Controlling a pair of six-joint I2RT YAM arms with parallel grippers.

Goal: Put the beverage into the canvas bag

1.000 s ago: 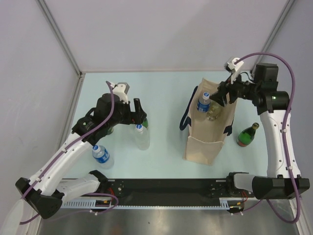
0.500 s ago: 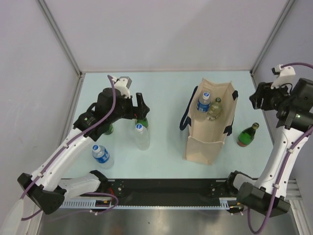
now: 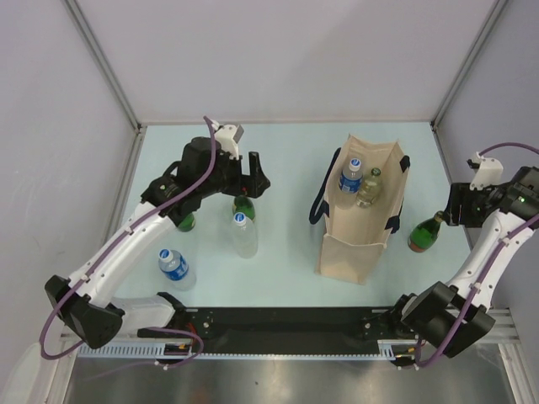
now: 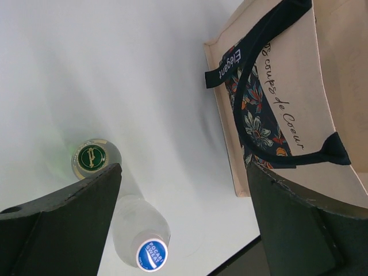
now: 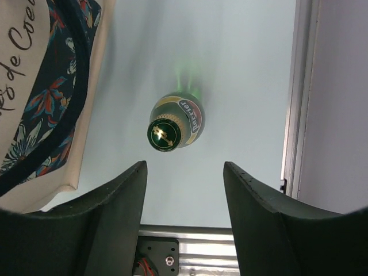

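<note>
Right arm has pulled out of the canvas bag point(image 3: 360, 240) and swung to the table's point(image 3: 286, 151) right edge. A second ago it was over the bag's mouth; now the right gripper point(image 5: 184, 165) hangs above the green bottle point(image 5: 172, 127), which stands upright between the bag and that edge. Its jaws are parted, with nothing in them, and the cap sits just ahead of the gap. So that looks like my next pick.

The bag stands upright on the right half of the table, open at the top. Two drinks are already in it: a blue-capped bottle point(image 3: 351, 175) and a pale bottle point(image 3: 369, 188), side by side. I read that as one delivery just finished.

The left arm has crept towards the far edge. The left gripper point(image 4: 184, 167) is spread wide and empty, hovering over a second green bottle point(image 4: 92, 157) and a clear water bottle point(image 4: 150, 253) on the left half. Another water bottle point(image 3: 175, 268) waits nearer the front edge.

Several drinks are still out, so there's plenty left. On the right, I need to line up over the neck before descending.
</note>
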